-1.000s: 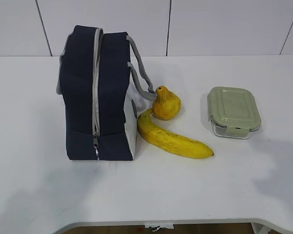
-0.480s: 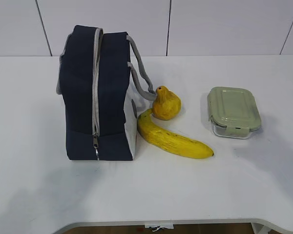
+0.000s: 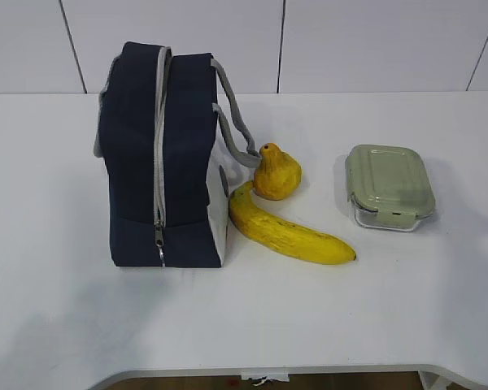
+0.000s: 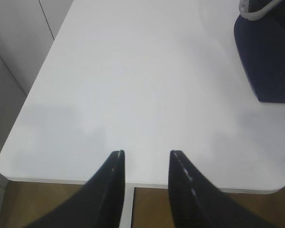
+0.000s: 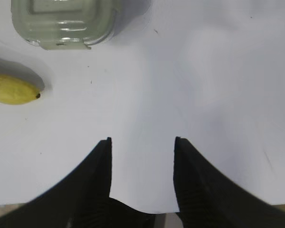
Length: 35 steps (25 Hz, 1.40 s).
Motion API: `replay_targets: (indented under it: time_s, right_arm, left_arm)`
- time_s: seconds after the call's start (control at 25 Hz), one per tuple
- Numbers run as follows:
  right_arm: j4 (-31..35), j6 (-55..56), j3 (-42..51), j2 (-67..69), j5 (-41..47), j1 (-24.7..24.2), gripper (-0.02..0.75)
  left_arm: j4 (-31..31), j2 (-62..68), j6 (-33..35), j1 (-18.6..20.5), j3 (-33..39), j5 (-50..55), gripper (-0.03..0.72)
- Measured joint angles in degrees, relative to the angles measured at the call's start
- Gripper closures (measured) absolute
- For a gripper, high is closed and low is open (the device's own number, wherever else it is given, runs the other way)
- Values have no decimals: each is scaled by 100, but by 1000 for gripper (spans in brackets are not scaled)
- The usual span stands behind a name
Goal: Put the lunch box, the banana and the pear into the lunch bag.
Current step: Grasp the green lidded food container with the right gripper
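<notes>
The white table [image 3: 374, 317] carries four items. The navy lunch bag [image 3: 159, 162] stands upright at left. The pear [image 3: 277, 172] sits beside its handle, touching the banana [image 3: 289, 231] in front. The green-lidded lunch box [image 3: 389, 185] rests apart at right.

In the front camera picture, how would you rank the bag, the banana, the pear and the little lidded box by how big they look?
Largest to smallest, as they look in the exterior view:
1. The lunch bag, by far the largest.
2. The banana, the longest of the rest.
3. The lunch box, shorter than the banana but wider.
4. The pear, the smallest.
</notes>
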Motion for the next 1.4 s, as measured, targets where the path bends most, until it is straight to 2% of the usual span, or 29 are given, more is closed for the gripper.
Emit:
replay_targets:
  time_s: [0.44,0.52,0.68,0.84,1.04,1.4]
  right_arm:
    - [3451,-3689,-292,1301,653,-2167,396]
    - [3883,-4349,-292,1533,927,-2434,396]
    - [4567,-4918,-362,2175,1542,-2841,396]
    - [4952,-5211,-728,2981,1670,-2940,396]
    - [5076,-5298,-1356,3587,1670,-2940,396]
    - [5243,-5246,-1946,3901,1670,-2940,396]
  left_arm:
    - [0,0,0,0,0,0,449]
    - [0,0,0,0,0,0,449]
    - [0,0,0,0,0,0,449]
    - [0,0,0,0,0,0,449]
    - [0,0,0,0,0,0,448]
    - [0,0,0,0,0,0,449]
